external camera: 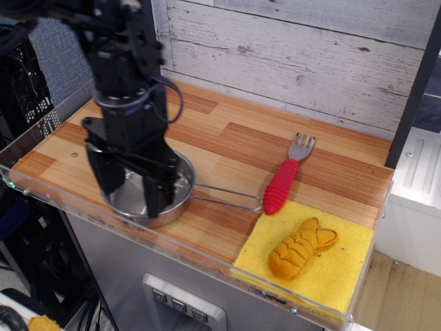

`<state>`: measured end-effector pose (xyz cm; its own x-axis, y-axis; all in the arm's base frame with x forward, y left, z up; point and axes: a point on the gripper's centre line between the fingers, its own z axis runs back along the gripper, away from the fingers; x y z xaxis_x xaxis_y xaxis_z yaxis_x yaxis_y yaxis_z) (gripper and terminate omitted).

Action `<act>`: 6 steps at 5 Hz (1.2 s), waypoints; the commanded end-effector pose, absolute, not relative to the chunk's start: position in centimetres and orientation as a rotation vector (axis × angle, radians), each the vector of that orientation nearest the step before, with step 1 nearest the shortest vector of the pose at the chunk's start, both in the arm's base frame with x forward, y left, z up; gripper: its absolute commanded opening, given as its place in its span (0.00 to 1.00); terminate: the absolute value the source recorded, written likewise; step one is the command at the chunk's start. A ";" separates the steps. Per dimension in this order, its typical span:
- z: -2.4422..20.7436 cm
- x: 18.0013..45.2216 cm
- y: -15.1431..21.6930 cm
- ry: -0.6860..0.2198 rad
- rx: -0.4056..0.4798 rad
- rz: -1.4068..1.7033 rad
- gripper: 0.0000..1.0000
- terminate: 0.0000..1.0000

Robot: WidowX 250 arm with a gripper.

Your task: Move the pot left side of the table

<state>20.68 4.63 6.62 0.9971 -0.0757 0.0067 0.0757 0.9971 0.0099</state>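
Observation:
The pot [176, 198] is a shallow shiny steel pan at the front left of the striped wood table [234, 148]. Its thin wire handle [227, 198] points right. My black gripper [131, 189] hangs over the pot's bowl with its two fingers spread wide. The left finger [109, 174] is at the pot's left rim and the right finger [157, 194] stands inside the bowl near the front. The gripper is open and holds nothing. The arm hides much of the pot.
A fork with a red handle [282, 185] lies right of the pot's handle. A yellow sponge mat [344, 265] at the front right carries an orange toy [300, 248]. A clear acrylic rim [41, 193] runs along the front and left edges.

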 end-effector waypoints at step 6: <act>3.1 23.7 3.9 -0.029 0.047 -0.074 1.00 0.00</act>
<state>23.14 3.85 2.44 0.9975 -0.0709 0.0015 0.0708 0.9966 0.0410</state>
